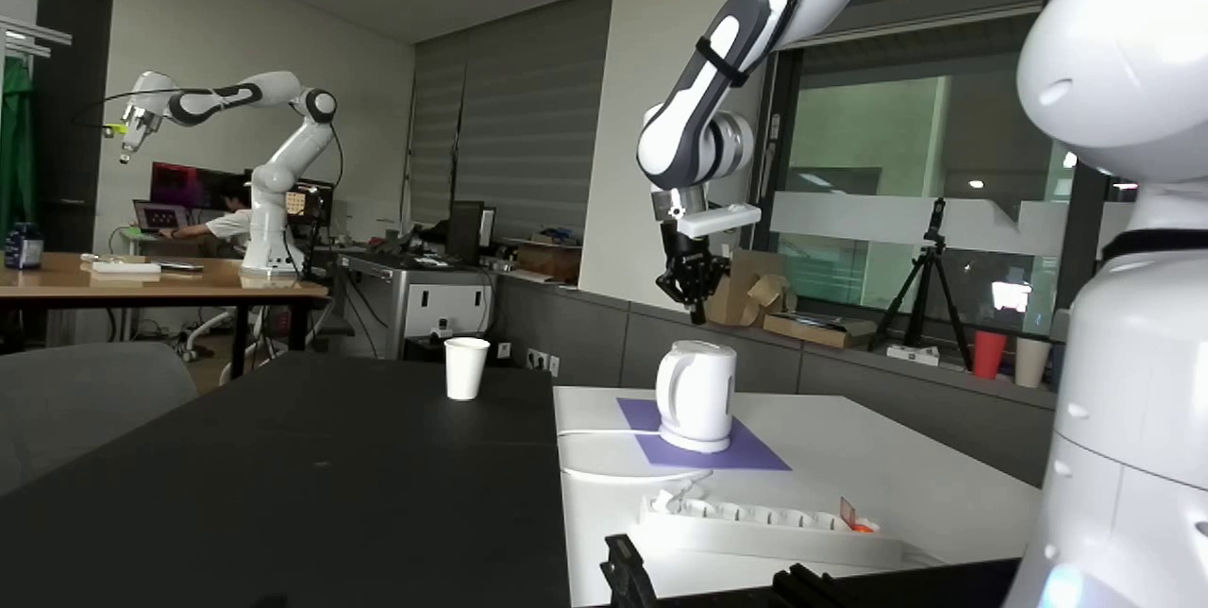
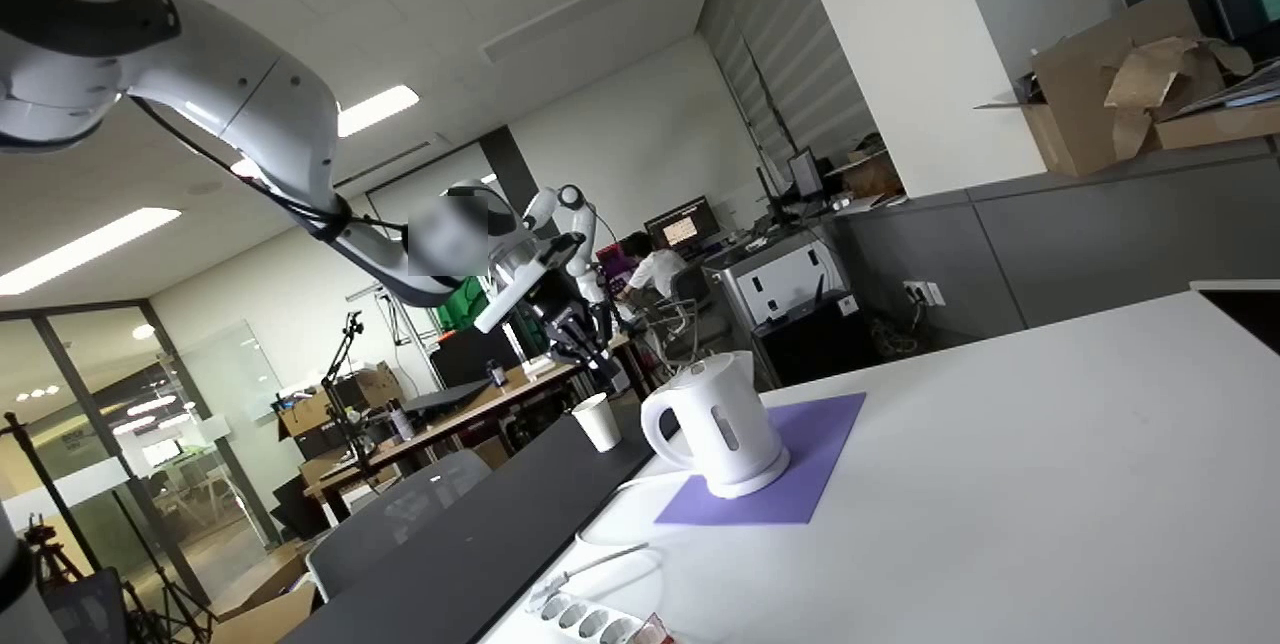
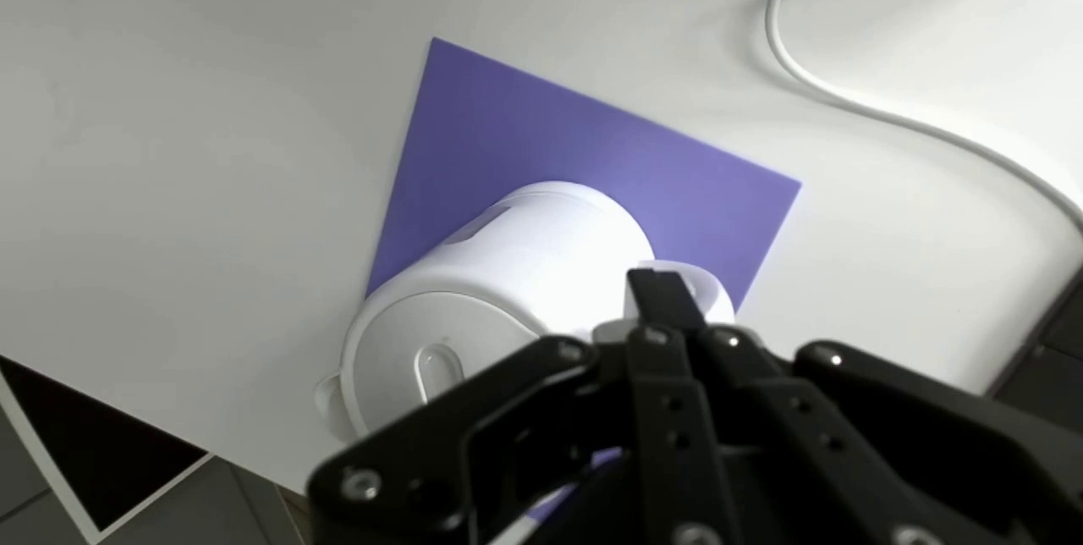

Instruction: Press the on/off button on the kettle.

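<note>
1. Step, my read: line up over the button of the kettle [image 1: 703,391]; press looks not yet made.
2. Your jaws look fully closed, fingertips [image 3: 664,300] together, nothing held; good shape for a poke.
3. Kettle stands upright on the purple sheet [image 3: 550,126] on the white desk [image 2: 1000,444], handle [image 2: 651,421] toward the black desk [image 1: 330,485].
4. In both exterior views your jaws hang apart from the kettle.
5. You can't make out the button; in the wrist view the jaws hide part of the handle. Sort that before lowering.
6. Go slow, press straight and light; a sideways shove would likely skid or tip it.
7. Surface: cord [image 3: 922,127] curves over the white desk; power strip [image 1: 774,537] lies near the kettle; white cup [image 1: 465,369] on the black desk, well apart.
8. Room: second robot arm [image 1: 278,178], person [image 2: 655,274] by a monitor [image 2: 682,226], tripod [image 1: 932,257] near the window [image 1: 868,145].
</note>
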### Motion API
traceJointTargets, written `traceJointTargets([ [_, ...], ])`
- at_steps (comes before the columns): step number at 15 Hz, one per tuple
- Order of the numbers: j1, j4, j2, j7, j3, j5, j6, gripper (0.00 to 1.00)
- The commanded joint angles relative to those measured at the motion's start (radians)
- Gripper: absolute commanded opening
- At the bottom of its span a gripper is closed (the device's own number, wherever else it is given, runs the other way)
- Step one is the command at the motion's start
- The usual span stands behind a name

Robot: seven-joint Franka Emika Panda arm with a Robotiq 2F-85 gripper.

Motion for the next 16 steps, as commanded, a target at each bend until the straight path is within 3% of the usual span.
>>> traceJointTargets([
  [1,0.006,0.061,0.062,0.014,-0.013,0.036,0.034,0.0],
  [6,0.015,0.101,0.127,0.002,-0.023,0.062,0.104,0.0],
  [16,0.025,0.145,0.184,-0.014,-0.026,0.122,0.095,0.0],
])
